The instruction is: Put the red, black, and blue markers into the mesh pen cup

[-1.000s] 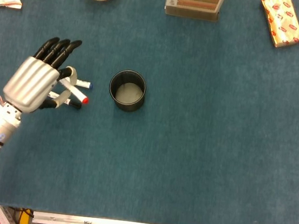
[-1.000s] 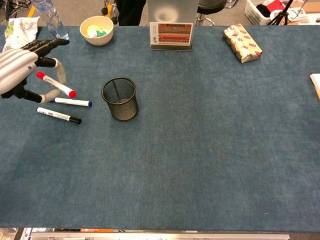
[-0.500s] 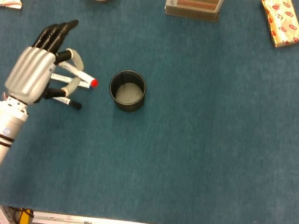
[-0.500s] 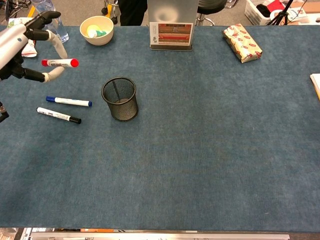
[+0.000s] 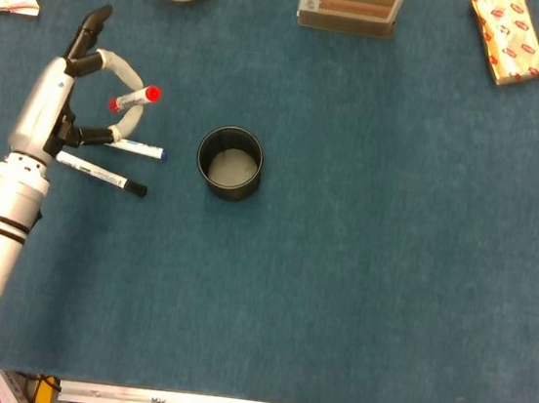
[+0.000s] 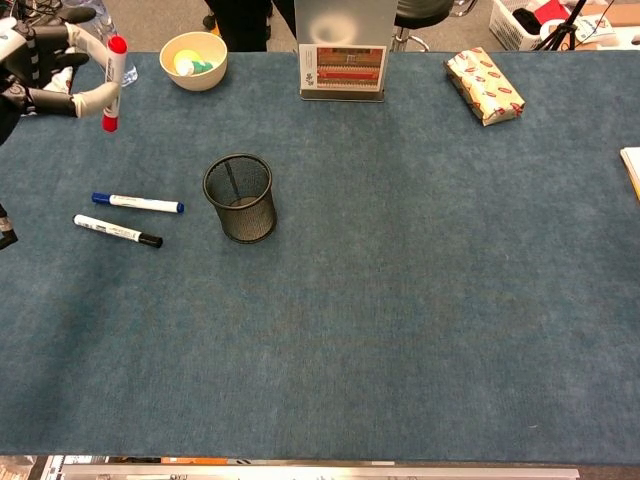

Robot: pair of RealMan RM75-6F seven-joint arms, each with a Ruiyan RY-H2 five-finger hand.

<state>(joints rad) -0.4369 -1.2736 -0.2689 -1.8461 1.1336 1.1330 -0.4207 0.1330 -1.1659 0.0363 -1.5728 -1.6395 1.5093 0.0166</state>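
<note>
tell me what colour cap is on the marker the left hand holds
Red; the marker pinched by the left hand shows best in the chest view.

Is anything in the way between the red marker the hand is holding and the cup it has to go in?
Nothing visible is. The left hand holds the red marker up in the air, and only bare table lies between it and the mesh pen cup.

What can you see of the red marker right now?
The red marker is a white-barrelled pen with a red cap at each visible end. The left robot hand pinches it around the middle of the barrel, lifted clear of the table. In the chest view it stands close to upright; in the head view it shows foreshortened and slanted. It hangs left of the mesh pen cup and is not yet over it. Nothing else touches it.
</note>
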